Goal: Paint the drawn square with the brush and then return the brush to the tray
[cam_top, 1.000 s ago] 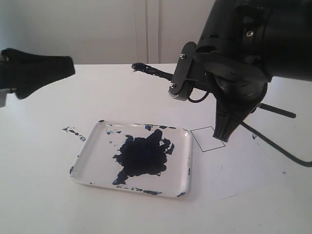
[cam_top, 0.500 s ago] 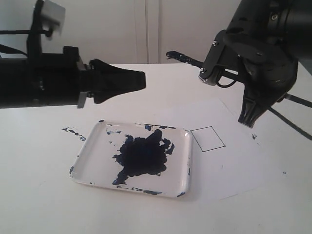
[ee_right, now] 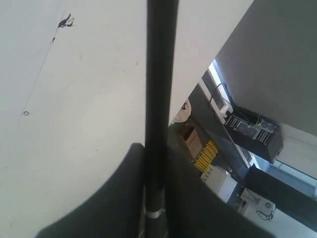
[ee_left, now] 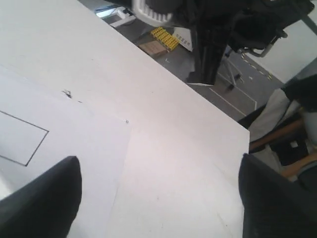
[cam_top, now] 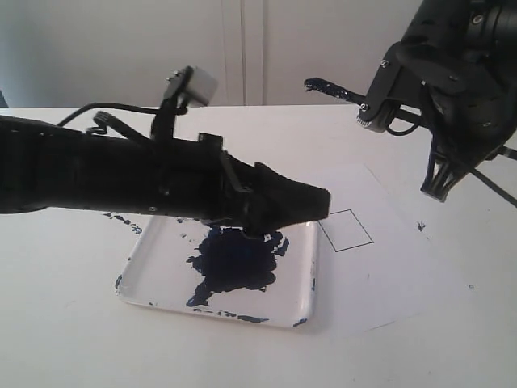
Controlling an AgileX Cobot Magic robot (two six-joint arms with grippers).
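The drawn square (cam_top: pixel 347 230) on the white paper is a thin black outline with a white inside; two corners of it show in the left wrist view (ee_left: pixel 20 136). Left of it lies the tray (cam_top: pixel 300 279) with its navy blotch (cam_top: pixel 234 259). My left gripper (cam_top: pixel 321 202) reaches over the tray's far side, its tip close to the square. Its fingers (ee_left: pixel 44 198) stand wide apart around bare paper, gripper midpoint (ee_left: pixel 158 198). My right gripper (cam_top: pixel 436 190) hangs high at the right, shut on the brush (ee_right: pixel 161 74). The brush's blackened tip (cam_top: pixel 313 84) juts out to the upper left.
The paper sheet (cam_top: pixel 388 283) spreads right of the tray. Paint specks (cam_top: pixel 121 217) mark the table left of the tray and right of the square (cam_top: pixel 421 227). The table's edge (ee_left: pixel 198 94) lies beyond the paper, with floor clutter past it.
My left arm has swept in from the left and now stretches over the tray toward the square. My right gripper has moved to the right, carrying the brush away from the square.
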